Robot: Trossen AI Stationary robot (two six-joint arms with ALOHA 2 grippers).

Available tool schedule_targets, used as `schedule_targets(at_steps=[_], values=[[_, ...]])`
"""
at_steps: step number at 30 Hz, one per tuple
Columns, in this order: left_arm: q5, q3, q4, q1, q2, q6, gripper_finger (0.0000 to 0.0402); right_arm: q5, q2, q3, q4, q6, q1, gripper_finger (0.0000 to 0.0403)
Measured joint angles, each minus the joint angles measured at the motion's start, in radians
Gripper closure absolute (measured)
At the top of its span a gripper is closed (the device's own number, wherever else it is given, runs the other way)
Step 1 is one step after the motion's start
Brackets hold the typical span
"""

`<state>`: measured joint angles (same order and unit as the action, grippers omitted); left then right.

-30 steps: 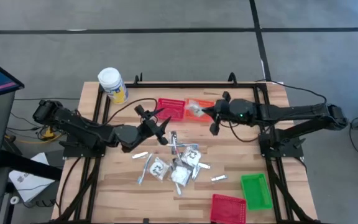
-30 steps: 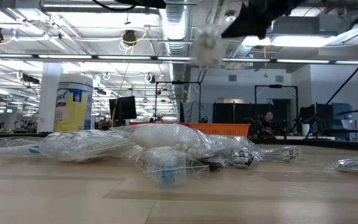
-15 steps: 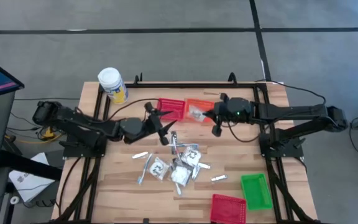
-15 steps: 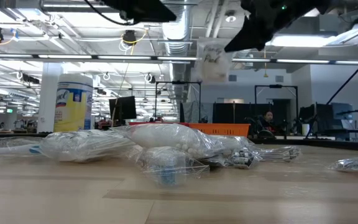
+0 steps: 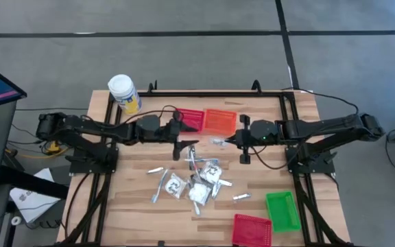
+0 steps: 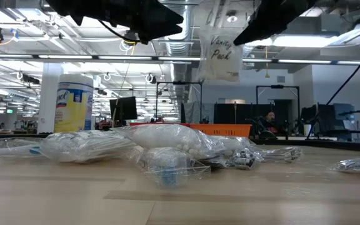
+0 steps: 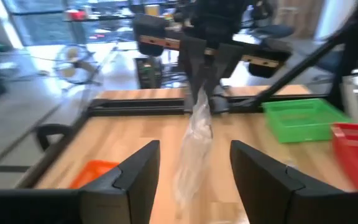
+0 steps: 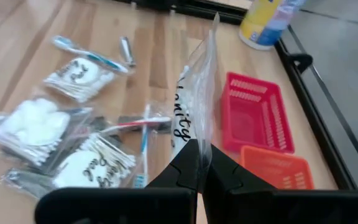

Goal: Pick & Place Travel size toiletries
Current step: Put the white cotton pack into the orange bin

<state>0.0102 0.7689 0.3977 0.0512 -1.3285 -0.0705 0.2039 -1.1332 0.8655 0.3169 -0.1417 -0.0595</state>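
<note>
A clear packet of travel size toiletries [image 6: 220, 57], printed "Vanity Pack", hangs in the air over the table's middle with my right gripper [image 8: 199, 163] shut on it; from above the packet [image 5: 218, 142] shows just off the gripper [image 5: 230, 141]. My left gripper [image 7: 194, 186] is open and level, facing the packet [image 7: 194, 140], which hangs just ahead of its fingers without touching them. From above, my left gripper [image 5: 184, 137] stands left of the packet. Several more wrapped packets and sticks [image 5: 197, 182] lie heaped on the wood. My right gripper pinches the clear packet's edge [image 8: 194, 134] between its two fingers, coming from the table's right and slanting down. The packet hangs upright, lifted clear of the table, its printed face toward the near edge [image 6: 220, 57].
A red basket [image 5: 189, 118] and an orange basket [image 5: 219, 121] stand at the far middle. A green basket [image 5: 282, 209] and another red one [image 5: 252, 230] stand at the near right. A white-lidded yellow jar [image 5: 123, 92] stands at the far left corner.
My right gripper has carried the packet from over the orange basket toward the near edge and a little down; the packet has turned its printed face toward the near side. My left gripper has come down a little, its wrist rolling, and now points level at the packet.
</note>
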Motion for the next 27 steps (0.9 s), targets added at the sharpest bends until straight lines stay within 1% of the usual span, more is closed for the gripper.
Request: schedule_targets(at_steps=[3,5,8,15,19,22,27], values=[[-0.062,0.000,0.002,0.003,0.000,0.002,0.0199,0.001,0.000,0.015,-0.010,0.000,-0.013,0.0403],[-0.068,0.000,0.009,-0.002,-0.002,0.002,0.0194,0.003,0.000,0.018,-0.014,0.000,-0.018,0.0403],[-0.068,-0.001,0.033,-0.006,-0.017,0.005,0.0189,0.003,0.000,0.019,-0.016,0.000,-0.027,0.0403],[-0.063,-0.001,0.145,-0.006,-0.093,-0.004,0.0179,0.003,0.000,0.020,-0.045,0.002,-0.026,0.0403],[-0.061,-0.001,0.220,-0.004,-0.134,-0.006,0.0178,-0.002,0.000,0.020,-0.036,0.003,-0.027,0.0403],[-0.036,-0.001,0.280,-0.004,-0.156,-0.008,0.0178,-0.005,-0.001,0.020,-0.036,0.003,-0.027,0.0403],[-0.028,-0.001,0.334,-0.004,-0.200,-0.010,0.0178,-0.005,-0.001,0.020,-0.035,0.012,-0.026,0.0403]])
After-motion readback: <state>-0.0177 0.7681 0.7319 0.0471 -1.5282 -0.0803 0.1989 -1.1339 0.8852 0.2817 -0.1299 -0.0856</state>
